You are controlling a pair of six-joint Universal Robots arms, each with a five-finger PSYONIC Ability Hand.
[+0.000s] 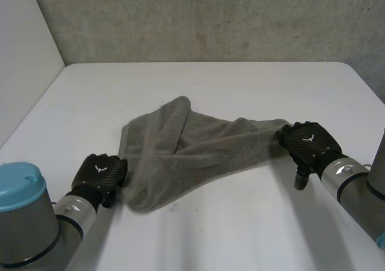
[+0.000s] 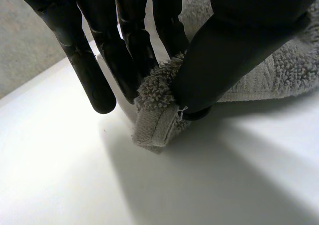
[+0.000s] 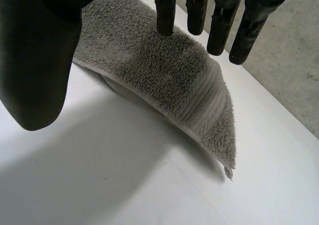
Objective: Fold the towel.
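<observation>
Left hand (image 1: 99, 173), right hand (image 1: 310, 142), one towel (image 1: 192, 154)

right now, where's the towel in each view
Head view: the towel lies rumpled in the middle of the table, stretched between the left hand and the right hand.
Left wrist view: its hemmed corner is pinched between the left hand's thumb and fingers.
Right wrist view: its banded end sits under the right hand.
Shared landmark: the white table beneath it in all three.
</observation>
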